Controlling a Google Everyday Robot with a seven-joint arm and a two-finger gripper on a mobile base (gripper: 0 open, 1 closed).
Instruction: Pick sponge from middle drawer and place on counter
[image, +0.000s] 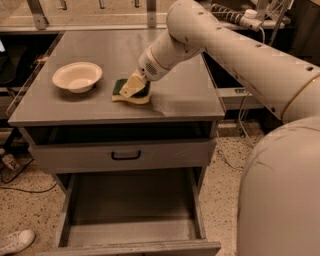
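the sponge is out of the middle drawer and at the bench surface, near the front edge and about midway between the front corners, just beside the bowl. the end effector sits on top of the sponge, covering much of its green face. i cannot tell whether it is clamped on the sponge or has let go.

by my reading the task is nearly done, and the risks lie in the release and the retreat:

- if the arm rises while the sponge is clamped or snagged, the sponge comes up with it and the placement is undone.
- a retreat that slides toward the front edge could drag the sponge off the bench, likely back into the open drawer below.
- a swing toward the left edge could knock the bowl, which is light and close.
- squeezed foam may spring on release and shift or flip the sponge.

a straight upward withdrawal looks safest.
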